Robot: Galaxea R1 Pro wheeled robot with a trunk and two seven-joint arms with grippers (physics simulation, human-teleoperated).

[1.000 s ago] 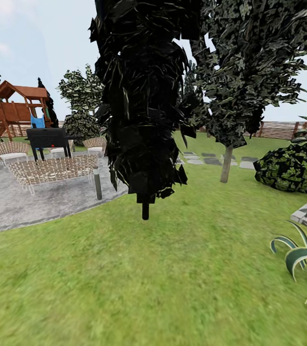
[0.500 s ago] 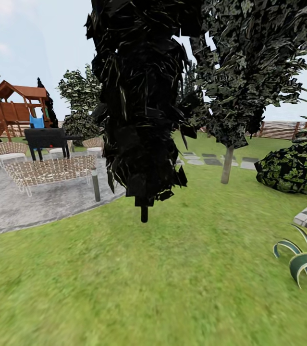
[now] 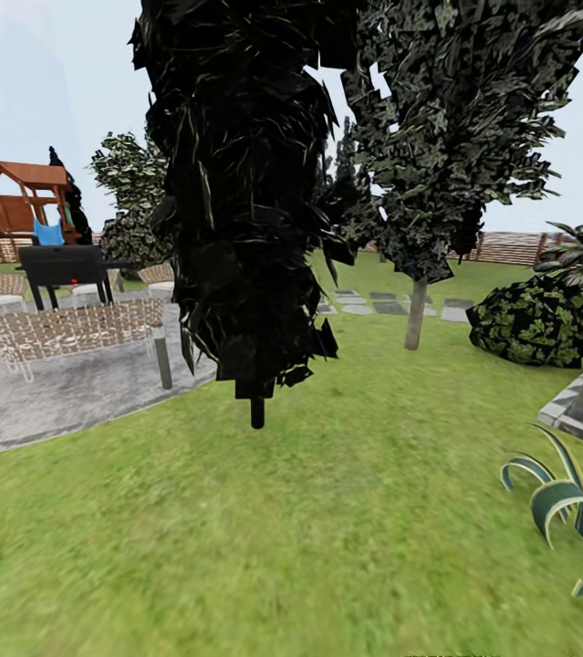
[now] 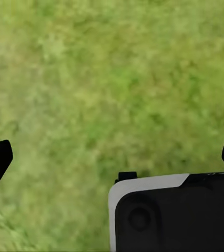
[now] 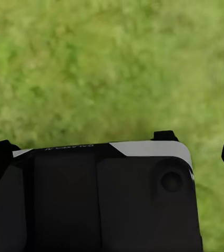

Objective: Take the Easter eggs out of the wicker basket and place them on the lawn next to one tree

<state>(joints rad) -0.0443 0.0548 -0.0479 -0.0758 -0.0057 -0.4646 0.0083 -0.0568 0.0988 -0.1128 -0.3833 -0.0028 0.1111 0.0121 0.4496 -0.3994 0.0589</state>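
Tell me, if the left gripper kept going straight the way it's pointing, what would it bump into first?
Most likely the lawn. In the left wrist view, the left gripper has its fingertips spread wide with nothing between them, and ahead lies bare grass. How far off is unclear.

lawn [image 3: 346,511] bright green — cone tree [image 3: 245,182] near-black — paving [image 3: 63,392] mottled grey

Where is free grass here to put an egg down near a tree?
Bare lawn lies between the dark tree, the trunk and the striped plant. The patio side is crowded with chairs.
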